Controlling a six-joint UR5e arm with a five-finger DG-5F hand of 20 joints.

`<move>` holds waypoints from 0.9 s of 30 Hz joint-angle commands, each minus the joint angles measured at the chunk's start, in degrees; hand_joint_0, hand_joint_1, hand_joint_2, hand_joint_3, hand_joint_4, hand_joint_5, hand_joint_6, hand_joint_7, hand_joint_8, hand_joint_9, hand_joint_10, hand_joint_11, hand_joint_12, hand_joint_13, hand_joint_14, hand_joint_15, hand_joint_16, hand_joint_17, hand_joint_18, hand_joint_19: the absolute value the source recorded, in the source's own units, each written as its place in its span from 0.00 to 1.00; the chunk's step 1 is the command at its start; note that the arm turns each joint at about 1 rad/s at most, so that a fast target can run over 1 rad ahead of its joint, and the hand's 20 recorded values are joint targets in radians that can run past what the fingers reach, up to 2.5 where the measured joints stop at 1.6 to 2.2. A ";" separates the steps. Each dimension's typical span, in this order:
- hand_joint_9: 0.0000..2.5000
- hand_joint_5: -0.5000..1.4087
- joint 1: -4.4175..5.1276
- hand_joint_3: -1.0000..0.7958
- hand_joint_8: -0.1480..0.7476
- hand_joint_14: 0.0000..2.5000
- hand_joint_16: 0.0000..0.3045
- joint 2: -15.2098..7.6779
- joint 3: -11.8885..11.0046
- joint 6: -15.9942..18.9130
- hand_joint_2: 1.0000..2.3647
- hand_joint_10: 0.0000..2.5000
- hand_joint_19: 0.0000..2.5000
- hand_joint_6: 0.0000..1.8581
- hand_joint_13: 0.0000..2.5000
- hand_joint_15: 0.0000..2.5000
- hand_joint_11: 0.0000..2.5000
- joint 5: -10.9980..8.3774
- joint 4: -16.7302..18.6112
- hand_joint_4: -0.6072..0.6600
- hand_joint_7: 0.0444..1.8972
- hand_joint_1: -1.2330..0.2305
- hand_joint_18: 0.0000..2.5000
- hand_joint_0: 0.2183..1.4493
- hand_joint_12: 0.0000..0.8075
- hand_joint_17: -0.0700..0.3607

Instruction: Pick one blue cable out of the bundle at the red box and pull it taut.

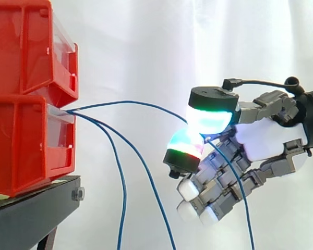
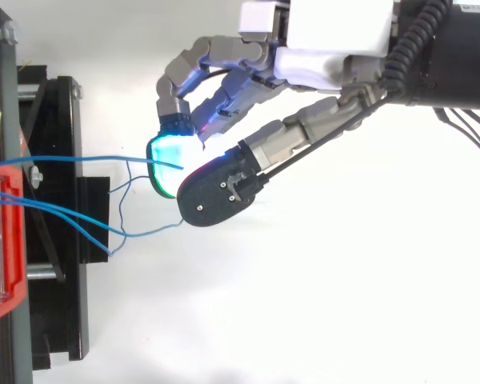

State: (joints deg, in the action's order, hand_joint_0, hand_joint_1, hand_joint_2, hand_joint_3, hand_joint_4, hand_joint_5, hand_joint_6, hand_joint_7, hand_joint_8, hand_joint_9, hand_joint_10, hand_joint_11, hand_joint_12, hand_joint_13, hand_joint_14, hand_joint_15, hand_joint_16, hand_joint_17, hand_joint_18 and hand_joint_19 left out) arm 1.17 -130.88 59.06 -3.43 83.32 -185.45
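Two stacked red bins (image 1: 21,146) stand at the left on a black stand (image 1: 26,213). Three thin blue cables come out of the lower bin's front. One blue cable (image 1: 130,102) runs in a shallow arc from the bin to my hand (image 1: 266,138), and its free end hangs down past the palm. Two glowing cyan-green fingertips (image 1: 211,117) pinch this cable well to the right of the bin. The other fingers are curled below. From above, the same cable (image 2: 88,158) reaches the pinching pads of the hand (image 2: 336,36).
Two other blue cables (image 1: 120,177) hang loose from the bin toward the floor, seen from above as loose cables (image 2: 64,216) crossing the stand (image 2: 64,280). A white curtain is behind. The red bin's edge (image 2: 0,240) lies at the left.
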 commanded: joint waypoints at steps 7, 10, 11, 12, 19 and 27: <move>0.33 0.20 0.06 0.31 0.54 0.00 0.15 0.01 -0.08 0.00 0.00 0.00 0.12 0.48 0.24 0.11 0.17 0.00 0.00 0.58 0.56 0.44 0.20 0.28 0.41 0.41; 0.33 0.20 -0.03 0.30 0.55 0.00 0.16 0.01 0.01 0.00 0.00 0.00 0.11 0.48 0.24 0.11 0.18 0.00 0.00 0.58 0.56 0.46 0.20 0.27 0.41 0.41; 0.33 0.20 0.06 0.30 0.54 0.00 0.16 0.01 -0.08 0.00 0.00 0.00 0.11 0.48 0.24 0.11 0.18 0.00 0.09 0.58 0.56 0.46 0.20 0.27 0.41 0.41; 0.33 0.20 0.06 0.29 0.55 0.00 0.16 0.01 -0.08 0.00 0.00 0.00 0.12 0.48 0.24 0.11 0.18 0.00 0.09 0.58 0.56 0.46 0.20 0.27 0.41 0.41; 0.33 0.20 0.06 0.28 0.55 0.00 0.16 0.01 -0.08 0.00 0.00 0.00 0.12 0.48 0.24 0.11 0.17 0.00 0.09 0.58 0.55 0.47 0.20 0.26 0.41 0.41; 0.33 0.20 -0.03 0.35 0.54 0.00 0.15 -0.08 -0.26 0.00 0.01 0.00 0.11 0.48 0.24 0.12 0.17 0.00 0.09 0.57 0.58 0.44 0.20 0.29 0.40 0.41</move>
State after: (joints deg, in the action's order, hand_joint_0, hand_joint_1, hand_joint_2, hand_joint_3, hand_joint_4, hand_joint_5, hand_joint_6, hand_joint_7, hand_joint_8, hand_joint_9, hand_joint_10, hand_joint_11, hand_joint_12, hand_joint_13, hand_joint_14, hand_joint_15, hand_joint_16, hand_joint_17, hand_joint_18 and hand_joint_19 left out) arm 1.19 -130.88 58.83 -3.43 83.32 -185.36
